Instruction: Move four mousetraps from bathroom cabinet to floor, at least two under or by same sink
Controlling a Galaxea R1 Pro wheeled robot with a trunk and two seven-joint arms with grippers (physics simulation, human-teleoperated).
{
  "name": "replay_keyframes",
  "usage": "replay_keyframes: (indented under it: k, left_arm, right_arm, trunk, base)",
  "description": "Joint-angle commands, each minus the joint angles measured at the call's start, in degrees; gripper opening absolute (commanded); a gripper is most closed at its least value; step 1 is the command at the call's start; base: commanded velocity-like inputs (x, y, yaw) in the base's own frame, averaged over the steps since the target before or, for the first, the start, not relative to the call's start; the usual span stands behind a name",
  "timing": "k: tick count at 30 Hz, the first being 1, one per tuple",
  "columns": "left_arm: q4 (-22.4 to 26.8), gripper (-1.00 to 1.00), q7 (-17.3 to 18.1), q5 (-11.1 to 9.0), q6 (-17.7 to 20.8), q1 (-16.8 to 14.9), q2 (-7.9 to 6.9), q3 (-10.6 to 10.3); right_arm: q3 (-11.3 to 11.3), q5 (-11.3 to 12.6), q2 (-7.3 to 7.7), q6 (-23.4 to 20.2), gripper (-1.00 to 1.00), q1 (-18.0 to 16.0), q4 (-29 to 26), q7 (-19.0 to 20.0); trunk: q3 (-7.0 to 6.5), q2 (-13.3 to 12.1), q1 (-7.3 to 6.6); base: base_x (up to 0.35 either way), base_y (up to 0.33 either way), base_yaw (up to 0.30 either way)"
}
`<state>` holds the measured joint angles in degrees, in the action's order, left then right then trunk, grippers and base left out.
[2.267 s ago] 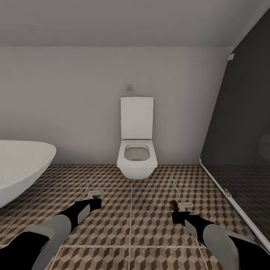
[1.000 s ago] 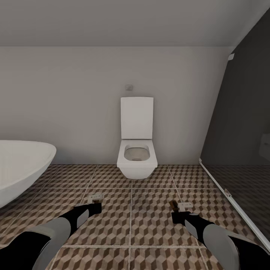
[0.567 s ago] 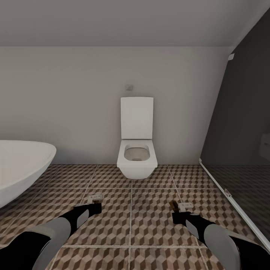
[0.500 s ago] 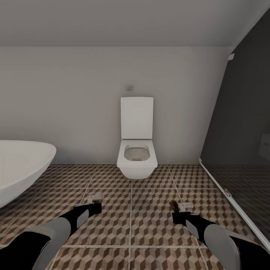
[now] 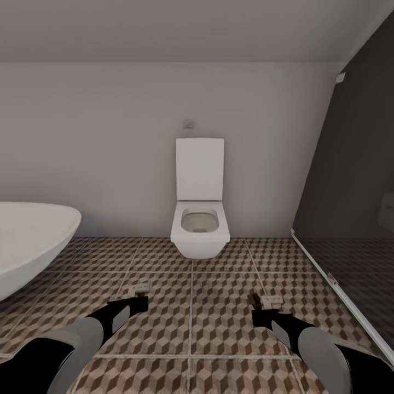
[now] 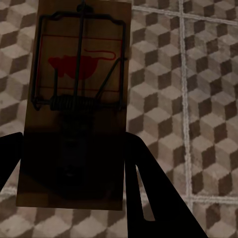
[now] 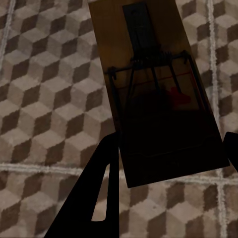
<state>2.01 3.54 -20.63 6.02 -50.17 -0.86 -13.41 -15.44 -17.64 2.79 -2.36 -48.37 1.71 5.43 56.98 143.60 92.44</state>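
Mousetraps ride one in each gripper, carried well above the bathroom floor (image 5: 191, 323) so they can be set down flat on the tiles. In the left wrist view the left mousetrap (image 6: 77, 99) lies face up between the dark fingers (image 6: 144, 193), its wire spring and red mouse print showing; the left gripper (image 5: 138, 294) is clamped on its end. In the right wrist view the right mousetrap (image 7: 158, 94) is pinched the same way by the right gripper (image 5: 261, 304), spring side toward the camera. Both arms reach forward, well apart, pointing toward the toilet (image 5: 200, 219) at the far wall. A white basin (image 5: 33, 241) juts in at the left edge of the head view, nearer the left arm, and the dark glass shower screen (image 5: 350, 219) closes the right side. By my reading the traps are held out ready for placing near that basin. Compared with the earlier head views, the arms sit almost unchanged; the whole picture has shifted slightly, so the camera moved, not the fixtures.
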Motion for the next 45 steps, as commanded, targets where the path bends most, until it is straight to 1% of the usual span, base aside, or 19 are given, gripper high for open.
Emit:
replay_keyframes:
  k: [1,45]
  left_arm:
    - [0.09,-1.00,0.15,-0.42,0.31,-0.01,-0.04,-0.47]
    - [0.10,-1.00,0.15,-0.21,0.22,-0.01,0.06,-0.39]
  right_arm:
    - [-0.48,-0.46,0.03,-0.10,-1.00,-0.06,0.07,0.11]
    - [-0.56,-0.39,0.20,-0.10,-1.00,-0.06,0.04,-0.07]
  trunk:
    - [0.15,0.03,-0.01]
    - [4.34,0.03,-0.01]
  base:
    - [0.000,0.000,0.000]
    - [0.000,0.000,0.000]
